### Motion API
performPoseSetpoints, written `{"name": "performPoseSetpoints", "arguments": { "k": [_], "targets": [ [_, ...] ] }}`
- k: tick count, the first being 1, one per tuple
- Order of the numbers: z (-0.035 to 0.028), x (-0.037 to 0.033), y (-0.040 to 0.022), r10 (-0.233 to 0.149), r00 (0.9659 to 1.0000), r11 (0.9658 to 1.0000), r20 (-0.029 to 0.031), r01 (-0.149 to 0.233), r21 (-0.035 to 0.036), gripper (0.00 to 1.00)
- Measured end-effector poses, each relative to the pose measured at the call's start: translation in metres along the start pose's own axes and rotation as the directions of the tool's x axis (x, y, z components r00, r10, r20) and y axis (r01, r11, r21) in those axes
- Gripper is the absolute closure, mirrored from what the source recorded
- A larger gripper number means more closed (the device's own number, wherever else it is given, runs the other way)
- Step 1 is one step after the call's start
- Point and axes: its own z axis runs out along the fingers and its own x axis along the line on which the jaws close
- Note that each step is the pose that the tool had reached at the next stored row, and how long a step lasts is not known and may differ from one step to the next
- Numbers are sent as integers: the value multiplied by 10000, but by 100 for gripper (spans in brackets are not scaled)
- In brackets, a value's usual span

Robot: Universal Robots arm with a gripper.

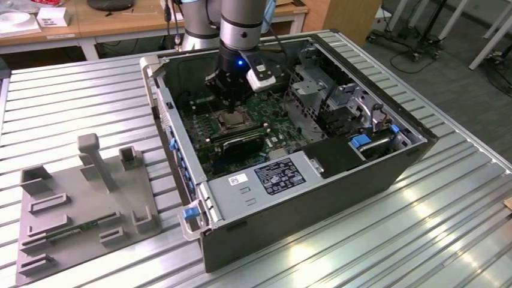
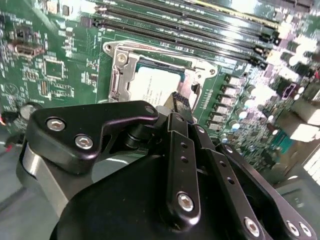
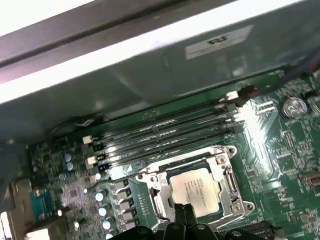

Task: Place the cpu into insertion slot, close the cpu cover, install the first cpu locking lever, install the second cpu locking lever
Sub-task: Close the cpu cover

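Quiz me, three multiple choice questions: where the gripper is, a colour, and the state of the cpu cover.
1. Inside the computer case, the gripper is above: A the insertion slot; B the memory slots; C the power supply.
2. The motherboard is: A blue; B green; C red.
3. The cpu cover: A lies down around the cpu; B stands upright; C is off the board.
Answers: 1 A, its tips hang over the socket. 2 B, green in both wrist views. 3 A, the frame lies flat, cpu showing through its window.
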Motion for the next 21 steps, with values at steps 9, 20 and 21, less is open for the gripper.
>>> {"name": "performPoseSetpoints", "arguments": {
  "k": [9, 20, 21],
  "targets": [
    [7, 0, 0, -1527, 9883, 9882, -42, 1528, 71, 89],
    [27, -1, 0, -2927, 9562, 9561, -42, 2927, 127, 89],
    [34, -1, -1, -2999, 9540, 9539, -17, 2998, 132, 89]
  ]
}}
